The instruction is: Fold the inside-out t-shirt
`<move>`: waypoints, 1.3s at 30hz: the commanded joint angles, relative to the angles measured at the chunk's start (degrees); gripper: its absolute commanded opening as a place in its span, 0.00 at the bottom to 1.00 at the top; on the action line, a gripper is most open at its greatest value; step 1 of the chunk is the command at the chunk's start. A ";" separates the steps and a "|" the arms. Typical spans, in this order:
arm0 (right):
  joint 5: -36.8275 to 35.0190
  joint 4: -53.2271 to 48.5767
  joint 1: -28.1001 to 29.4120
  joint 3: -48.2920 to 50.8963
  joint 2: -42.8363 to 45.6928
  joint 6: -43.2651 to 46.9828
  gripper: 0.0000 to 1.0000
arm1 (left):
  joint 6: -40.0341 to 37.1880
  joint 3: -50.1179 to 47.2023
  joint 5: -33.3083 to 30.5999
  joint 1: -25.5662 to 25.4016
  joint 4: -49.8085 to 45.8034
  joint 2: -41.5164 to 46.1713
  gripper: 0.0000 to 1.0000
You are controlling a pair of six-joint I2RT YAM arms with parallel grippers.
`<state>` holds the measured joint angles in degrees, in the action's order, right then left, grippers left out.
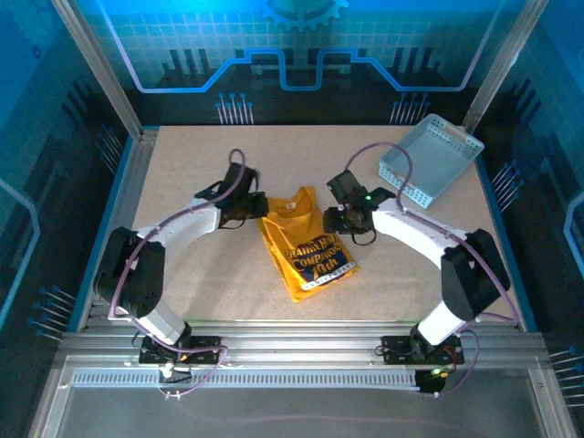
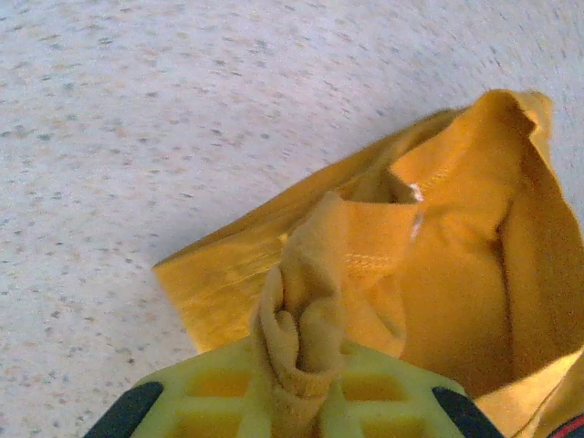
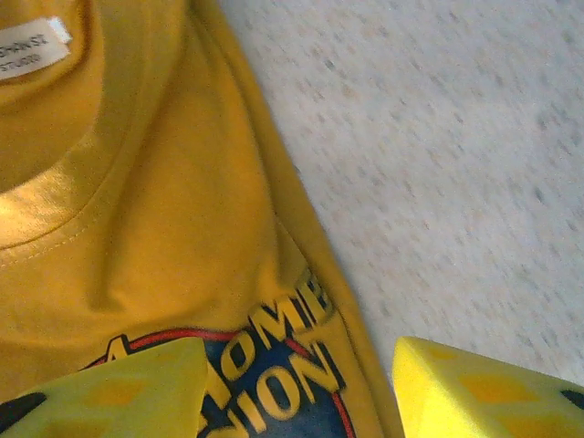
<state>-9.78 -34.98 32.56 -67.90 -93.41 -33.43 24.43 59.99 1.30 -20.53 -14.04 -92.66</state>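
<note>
Mustard-yellow soft cloth t-shirt (image 1: 306, 245) lies narrow, rumpled on speckled table (image 1: 182, 182); fold judged unfinished. Left jaws pinch a bunched edge; right jaws wide, empty, over navy print (image 3: 274, 397).

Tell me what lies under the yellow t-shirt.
The t-shirt lies on the speckled table, which shows all around it. Anything beneath the cloth itself is covered.

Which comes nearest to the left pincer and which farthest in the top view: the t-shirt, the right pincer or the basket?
1. t-shirt: its edge is bunched in the left pincer, just to that pincer's right.
2. right pincer: across the shirt, on the right.
3. basket: far back on the right.
</note>
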 commanded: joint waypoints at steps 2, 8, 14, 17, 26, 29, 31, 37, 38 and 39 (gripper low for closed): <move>3.26 4.36 -1.51 -8.05 -6.43 7.30 0.57 | 8.28 -2.07 10.92 2.38 7.03 -1.89 0.17; 8.21 5.05 -4.09 -19.32 -17.88 12.34 0.57 | 11.87 -3.24 9.94 3.99 8.77 -4.48 0.18; 13.37 2.15 -5.39 -29.76 -27.57 15.30 0.55 | 17.37 -6.72 10.77 8.91 14.27 -6.04 0.20; 13.96 -0.78 -5.22 -35.24 -31.88 15.17 0.39 | 17.95 -6.12 11.96 9.29 14.81 -8.32 0.20; 6.61 -9.60 -3.88 -49.80 -39.27 11.81 0.09 | 18.94 -5.58 9.09 9.55 13.81 -9.70 0.19; 1.06 -17.09 -3.24 -58.30 -44.89 9.93 0.12 | 19.58 -5.68 7.15 9.57 12.96 -9.21 0.20; -0.46 -21.04 -3.17 -63.24 -48.07 9.50 0.18 | 19.85 -5.20 6.31 9.64 11.95 -9.25 0.21; 1.83 -21.66 -3.44 -65.91 -49.26 10.53 0.45 | 20.08 -3.25 5.25 10.98 8.99 -8.94 0.37; 2.10 -21.61 -3.46 -65.72 -48.35 11.02 0.50 | 19.48 -2.57 4.87 11.44 7.88 -8.49 0.43; 2.68 -21.43 -3.62 -65.10 -47.27 11.66 0.54 | 18.99 -1.92 4.57 11.85 6.65 -7.92 0.48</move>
<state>-7.46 -54.11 29.08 -132.22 -142.91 -22.61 44.29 55.31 7.73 -10.22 -3.68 -101.75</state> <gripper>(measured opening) 0.522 0.451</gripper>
